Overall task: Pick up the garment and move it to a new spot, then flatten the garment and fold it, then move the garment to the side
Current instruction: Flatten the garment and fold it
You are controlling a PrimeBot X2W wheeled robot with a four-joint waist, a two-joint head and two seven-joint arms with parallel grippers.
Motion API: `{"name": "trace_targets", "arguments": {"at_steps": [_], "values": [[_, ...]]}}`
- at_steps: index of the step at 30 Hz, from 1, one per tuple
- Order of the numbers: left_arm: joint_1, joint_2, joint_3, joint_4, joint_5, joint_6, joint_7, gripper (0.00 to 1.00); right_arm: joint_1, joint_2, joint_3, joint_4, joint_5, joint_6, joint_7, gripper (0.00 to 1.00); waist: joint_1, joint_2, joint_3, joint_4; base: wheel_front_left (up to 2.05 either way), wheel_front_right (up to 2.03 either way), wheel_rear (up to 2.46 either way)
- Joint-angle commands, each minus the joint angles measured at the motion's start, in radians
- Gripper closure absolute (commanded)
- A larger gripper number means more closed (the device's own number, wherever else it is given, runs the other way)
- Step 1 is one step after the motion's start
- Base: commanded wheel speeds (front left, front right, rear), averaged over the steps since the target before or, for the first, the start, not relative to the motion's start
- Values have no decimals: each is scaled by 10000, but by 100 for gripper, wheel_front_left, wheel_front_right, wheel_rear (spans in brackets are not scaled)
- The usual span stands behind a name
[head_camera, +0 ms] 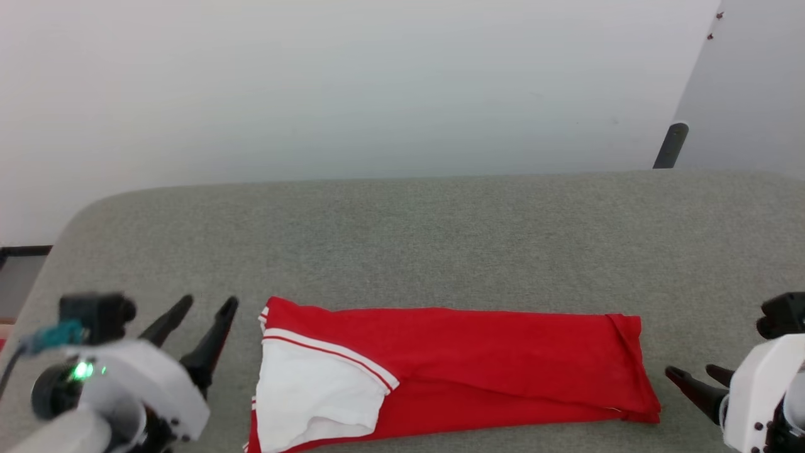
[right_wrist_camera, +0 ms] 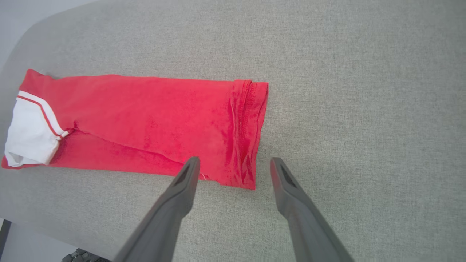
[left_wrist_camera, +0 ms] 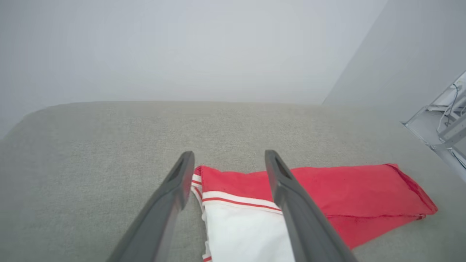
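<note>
garment (head_camera: 490, 352) on padded surface (head_camera: 402, 239), front centre

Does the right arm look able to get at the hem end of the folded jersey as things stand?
Probably yes. The right gripper is open and sits close beside the hem end of the garment, low over the grey surface, and nothing lies between them.

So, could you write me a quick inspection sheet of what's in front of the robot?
Surface: grey fabric top, rounded corners.
Job's things: garment folded into a long strip, lying flat, white sleeve at the robot's left end.
Clutter: nothing seen.
Pincers: left pincer open beside the sleeve end; right pincer open beside the hem end.
Cables: teal-plugged cable on the left wrist.
Surroundings: pale wall; dark post behind the far right corner.
</note>
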Motion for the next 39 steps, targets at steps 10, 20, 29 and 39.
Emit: {"name": "trace_targets", "arguments": {"at_steps": [10, 20, 29, 39], "values": [[2069, -758, 1748, 272, 1567, 586, -1533, 0, -121, 383, -920, 241, -567, 0, 989, 0, 0, -1, 72, 626, 0, 0, 0], [4148, -2711, 4878, 148, 4149, -314, -1532, 0, -570, 381, -1268, 852, -1056, 0, 1618, 0, 0, -1, 394, 1215, 0, 0, 0], [4665, -4158, 6321, 219, 5314, -1378, -1521, 0, -1274, 239, -1432, 1491, -1416, 0, 2087, 0, 0, -1, 1213, 1792, 0, 0, 0], [4353, -5041, 7028, 502, 6063, -2005, -1522, 0, -1749, 521, -1452, 2641, -1872, 0, 2400, 0, 0, -1, 1889, 2104, 0, 0, 0]]}}
